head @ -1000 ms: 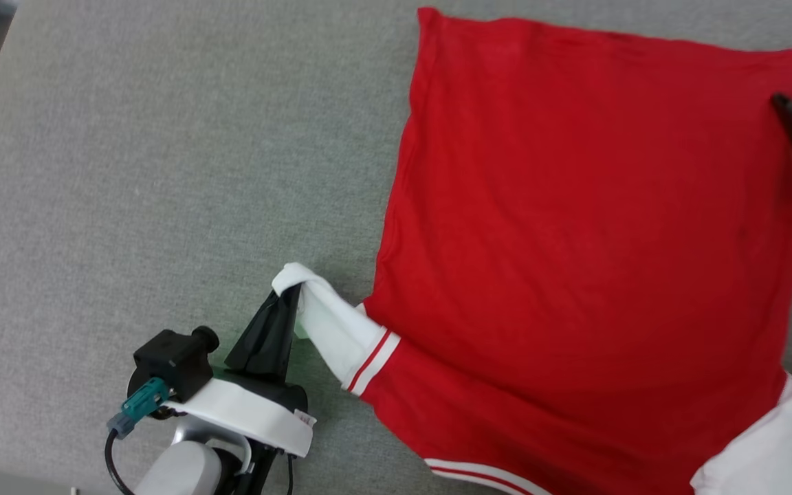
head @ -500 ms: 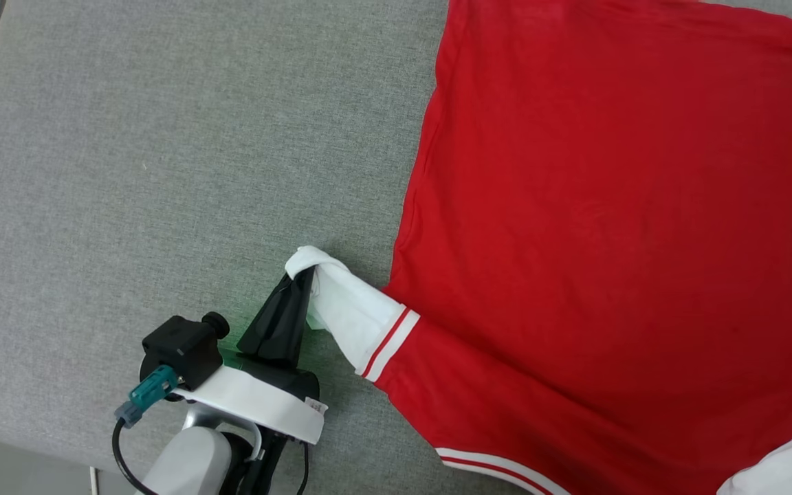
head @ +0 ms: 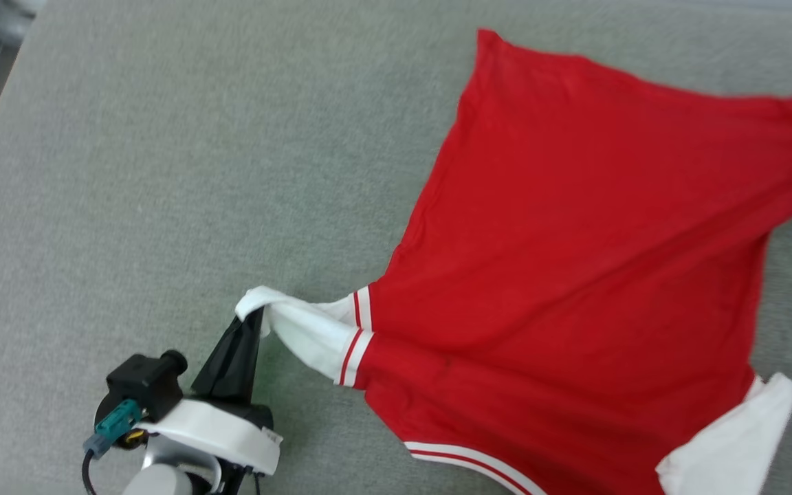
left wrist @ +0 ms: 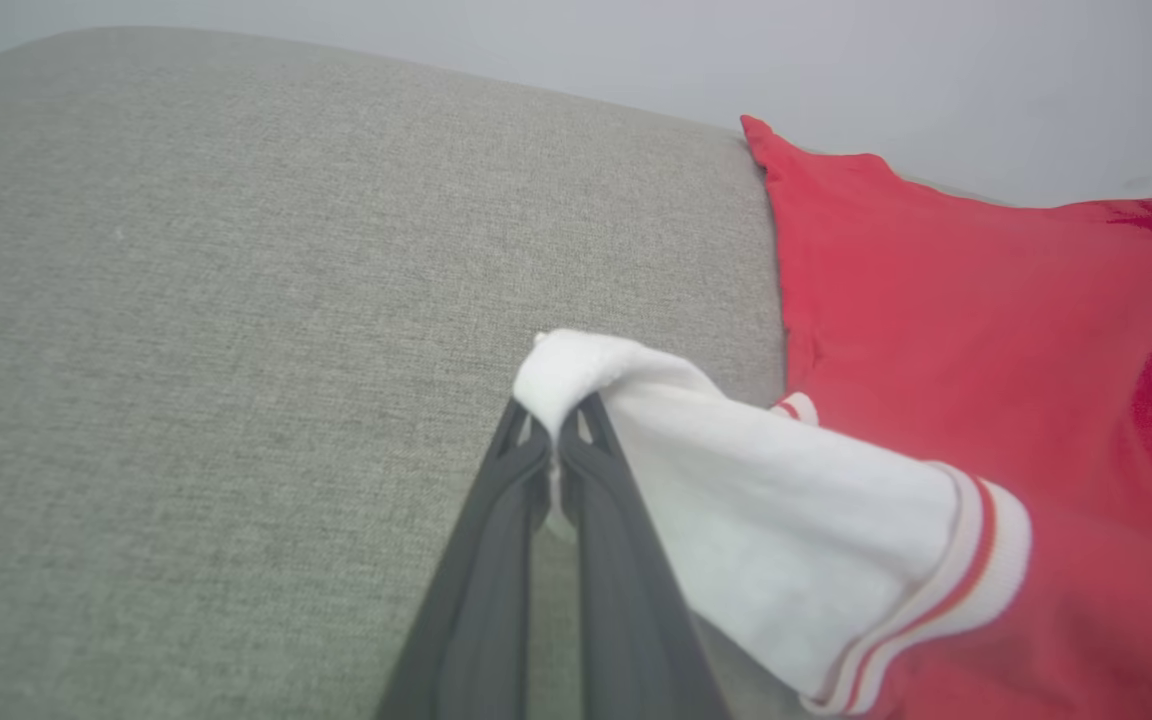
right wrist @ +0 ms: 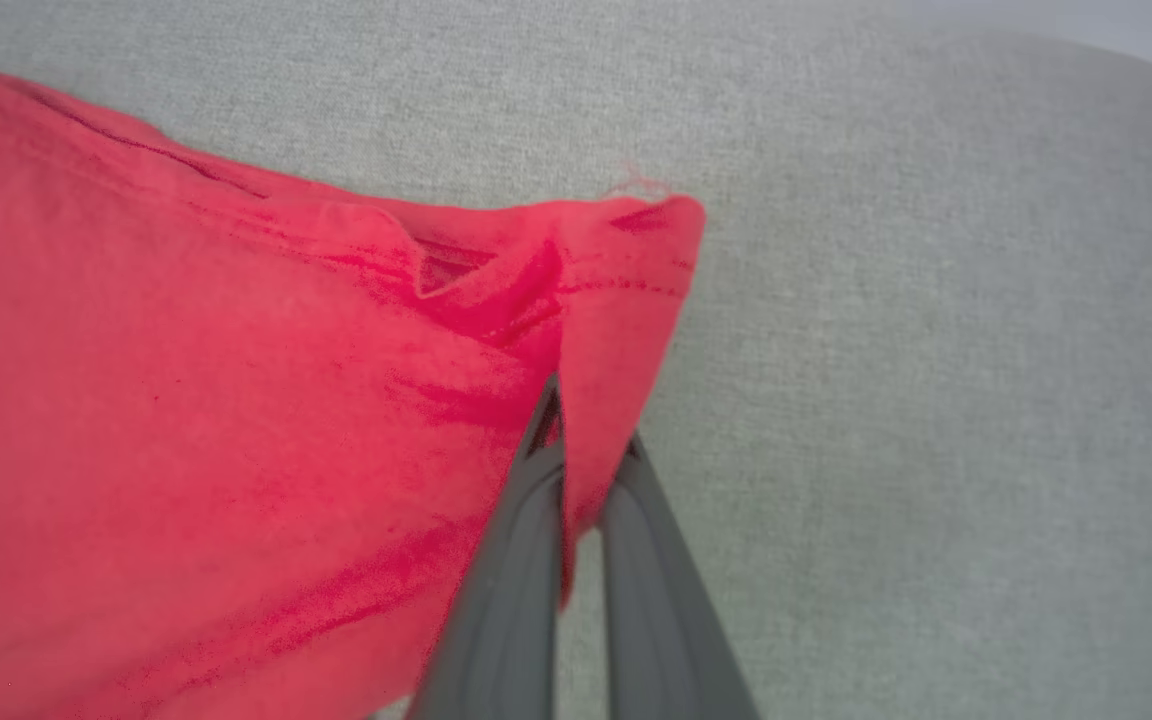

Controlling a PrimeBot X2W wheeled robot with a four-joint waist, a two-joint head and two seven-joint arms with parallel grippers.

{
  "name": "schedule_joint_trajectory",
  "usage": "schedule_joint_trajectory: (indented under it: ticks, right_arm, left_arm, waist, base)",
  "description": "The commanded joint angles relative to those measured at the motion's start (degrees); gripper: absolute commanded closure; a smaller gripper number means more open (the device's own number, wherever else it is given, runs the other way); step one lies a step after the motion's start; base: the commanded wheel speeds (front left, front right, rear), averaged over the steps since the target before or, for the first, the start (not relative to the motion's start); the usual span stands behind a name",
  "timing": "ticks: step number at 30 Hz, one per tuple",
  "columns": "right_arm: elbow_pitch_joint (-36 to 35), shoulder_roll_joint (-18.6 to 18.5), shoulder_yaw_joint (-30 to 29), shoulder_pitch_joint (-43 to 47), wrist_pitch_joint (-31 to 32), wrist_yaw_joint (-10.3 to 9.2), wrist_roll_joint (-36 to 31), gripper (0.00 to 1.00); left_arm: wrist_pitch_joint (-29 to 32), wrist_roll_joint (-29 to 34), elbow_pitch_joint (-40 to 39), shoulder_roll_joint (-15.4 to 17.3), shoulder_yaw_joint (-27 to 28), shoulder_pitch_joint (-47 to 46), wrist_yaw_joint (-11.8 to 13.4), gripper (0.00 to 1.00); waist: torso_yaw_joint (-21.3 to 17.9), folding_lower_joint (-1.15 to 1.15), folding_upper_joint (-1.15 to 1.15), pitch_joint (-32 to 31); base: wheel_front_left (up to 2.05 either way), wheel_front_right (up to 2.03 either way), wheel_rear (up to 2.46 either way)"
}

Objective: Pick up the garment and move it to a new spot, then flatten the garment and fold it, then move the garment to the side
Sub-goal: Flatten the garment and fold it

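Nearest: left end effector [head: 251,322], two dark fingers pressed together on the cuff of a white short sleeve [head: 303,333], drawn taut from the tips. It belongs to the red basketball-style T-shirt [head: 575,261], which spreads to the right of and beyond the left end effector on the grey fabric-covered counter [head: 162,172], plain side up. The second white sleeve [head: 733,440] hangs slack, well right of it.

Farthest from the left end effector: right end effector [right wrist: 576,480], pinching the red hem corner [right wrist: 636,250].

Change: a second ago the body lay square and flat. Now it is stretched corner to sleeve, ridged, right edge drawn inward. Head camera also shifted.

Judgement: flattening is under way.
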Motion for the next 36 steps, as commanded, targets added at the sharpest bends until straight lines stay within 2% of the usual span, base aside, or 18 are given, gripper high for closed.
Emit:
schedule_joint_trajectory:
  ticks: [1,7,13,20,23,26,27,28,29,30,33,36]
  right_arm:
    - [-2.2,-1.2,0.1,4.0,0.2,-0.08,1.2,1.00]
    - [-10.7,-1.8,-2.3,16.6,1.5,-0.08,5.2,1.00]
    - [-22.1,1.8,-9.6,34.1,2.3,-0.08,6.9,1.00]
    - [-34.5,12.2,-18.9,53.3,1.8,-0.07,6.0,1.00]
    - [-37.6,17.8,-21.8,59.0,1.4,-0.07,6.2,1.00]
    - [-38.2,20.9,-23.7,62.6,0.3,-0.08,7.4,1.00]
    - [-37.7,21.5,-23.7,63.4,-0.4,-0.08,7.8,0.90]
    - [-37.1,22.1,-23.7,64.0,-1.1,-0.08,8.8,0.61]
    - [-36.5,22.3,-23.8,64.1,-2.2,-0.07,9.9,0.18]
    - [-36.0,22.4,-23.9,64.0,-3.7,-0.07,10.8,0.00]
    - [-33.9,22.5,-23.5,62.6,-10.3,-0.07,15.7,0.00]
    - [-33.7,22.5,-22.7,60.8,-19.4,-0.07,16.4,0.00]
  left_arm:
    - [0.3,-0.2,0.2,0.6,0.4,1.4,0.6,1.00]
    - [1.6,-1.6,0.0,1.7,1.6,4.5,1.7,1.00]
    - [3.0,-2.8,0.2,2.9,2.7,8.0,3.0,1.00]
    - [4.9,-3.5,-1.1,4.0,3.1,11.3,4.4,1.00]
    - [5.7,-3.8,-1.2,4.2,3.0,11.9,4.6,1.00]
    - [6.2,-4.1,-1.4,4.4,3.0,12.2,5.0,1.00]
    - [6.3,-4.1,-1.4,4.4,3.1,12.2,5.1,1.00]
    - [6.4,-4.0,-1.4,4.5,3.1,12.3,5.2,1.00]
    - [6.4,-4.0,-1.4,4.6,3.1,12.3,5.3,1.00]
    - [6.6,-4.0,-1.5,4.6,3.0,12.2,5.3,1.00]
    - [6.8,-3.9,-1.7,4.7,2.8,11.9,5.4,1.00]
    - [6.9,-3.8,-2.0,4.7,2.7,11.6,5.5,1.00]
  waist:
    - [-3.4,0.00,0.00,-4.6]
    - [-6.8,0.00,0.00,-9.1]
    - [-10.7,0.00,0.00,-13.2]
    - [-13.8,0.00,0.00,-15.3]
    - [-14.3,0.00,0.00,-15.7]
    - [-14.6,0.00,0.00,-15.6]
    - [-14.7,0.00,0.00,-15.6]
    - [-14.7,0.00,0.00,-15.5]
    - [-14.7,0.00,0.00,-15.5]
    - [-14.6,0.00,0.00,-15.4]
    - [-14.4,0.00,0.00,-15.3]
    - [-14.0,0.00,0.00,-15.0]
  base:
    - [0.00,0.00,0.00]
    - [0.00,0.00,0.00]
    - [0.00,0.00,0.00]
    - [0.00,0.00,0.00]
    - [0.00,0.00,0.00]
    - [0.00,0.00,0.00]
    - [0.00,0.00,0.00]
    - [0.00,0.00,0.00]
    - [0.00,0.00,0.00]
    - [0.00,0.00,0.00]
    - [0.00,0.00,0.00]
    - [0.00,0.00,0.00]
